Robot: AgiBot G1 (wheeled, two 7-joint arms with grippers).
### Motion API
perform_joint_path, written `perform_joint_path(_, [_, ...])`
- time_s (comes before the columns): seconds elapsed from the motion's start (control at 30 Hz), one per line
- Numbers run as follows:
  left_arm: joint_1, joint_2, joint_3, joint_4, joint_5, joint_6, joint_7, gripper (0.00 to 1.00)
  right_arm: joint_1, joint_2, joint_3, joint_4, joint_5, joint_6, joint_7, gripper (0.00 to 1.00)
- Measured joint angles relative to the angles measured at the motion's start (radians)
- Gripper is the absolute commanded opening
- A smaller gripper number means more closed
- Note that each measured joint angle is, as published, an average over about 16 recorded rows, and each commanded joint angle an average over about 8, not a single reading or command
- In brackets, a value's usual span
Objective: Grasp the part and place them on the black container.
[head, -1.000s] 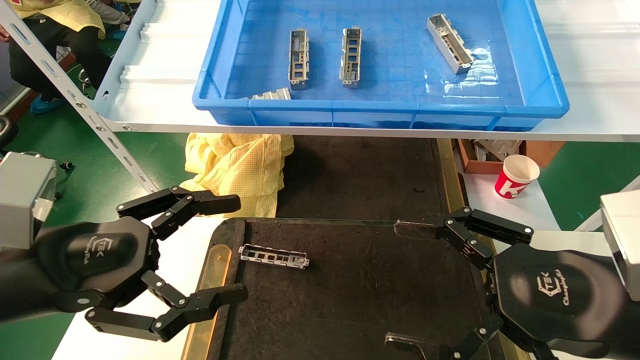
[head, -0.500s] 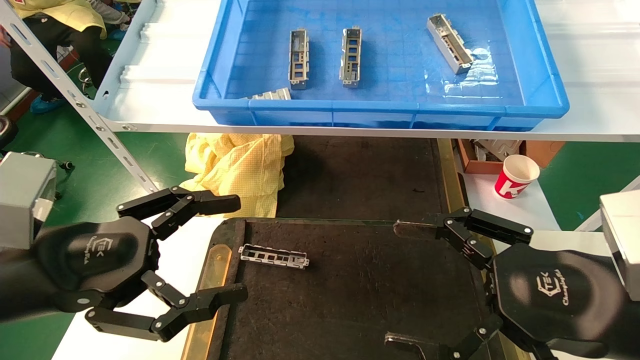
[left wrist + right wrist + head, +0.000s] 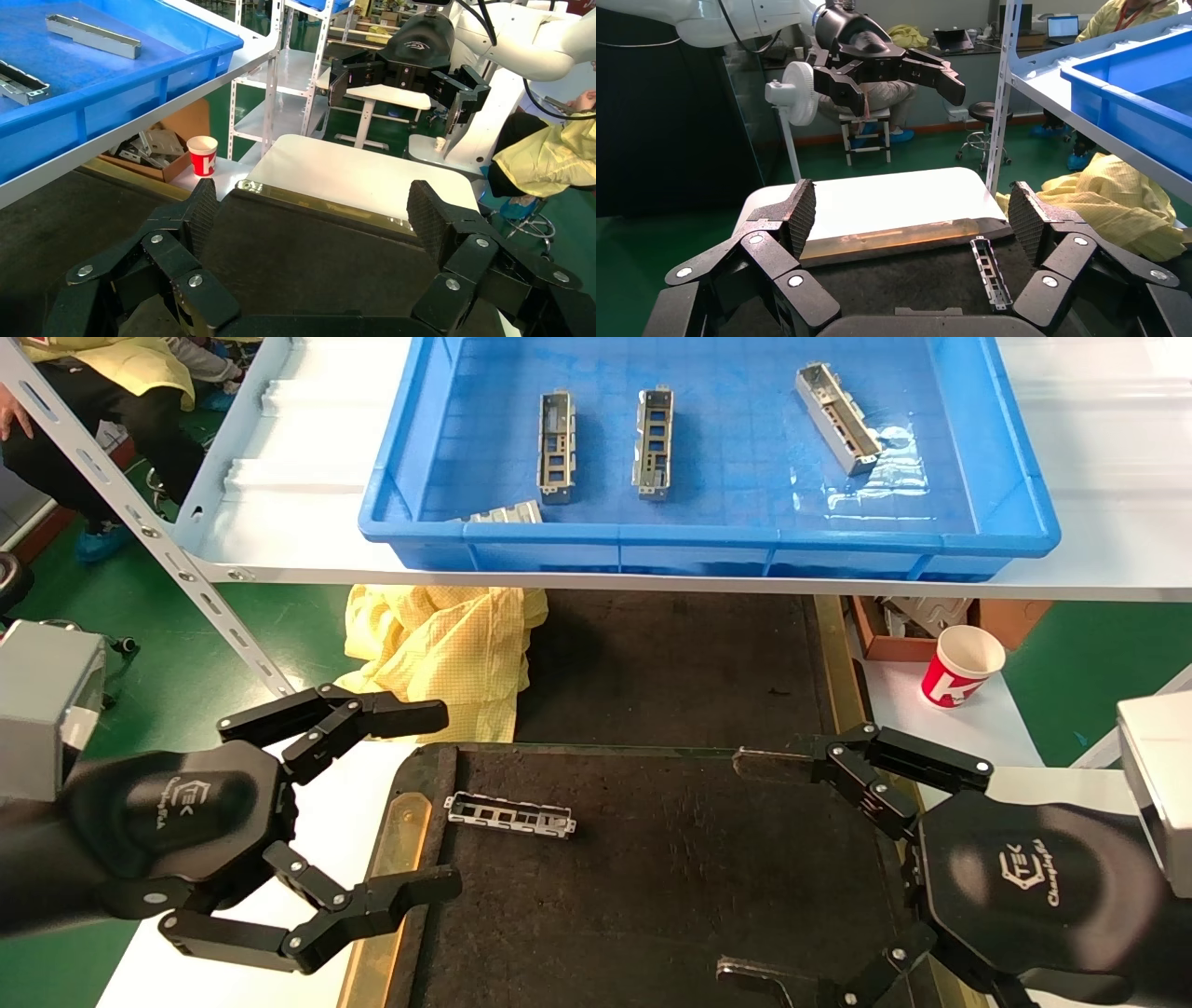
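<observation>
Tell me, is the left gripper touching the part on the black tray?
Apart. In the head view the left gripper, jaws open, sits at the tray edge, with bare tray surface between it and the part.

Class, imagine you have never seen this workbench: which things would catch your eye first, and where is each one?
The big blue bin on the white shelf, with several metal pieces lying in it. Below it, one silver part lies alone on the black container, near that tray's left end. The open left gripper and open right gripper flank the tray, both empty.
</observation>
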State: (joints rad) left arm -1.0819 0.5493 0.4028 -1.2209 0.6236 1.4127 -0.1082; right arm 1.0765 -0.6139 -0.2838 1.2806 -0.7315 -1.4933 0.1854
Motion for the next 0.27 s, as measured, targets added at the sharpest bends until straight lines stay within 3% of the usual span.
perform_joint_path(0.27, [0.000, 0.000, 0.000, 0.000, 0.000, 0.000, 0.000, 1.00, 0.000, 0.000, 0.000, 0.000, 0.000, 0.000, 0.000, 1.00])
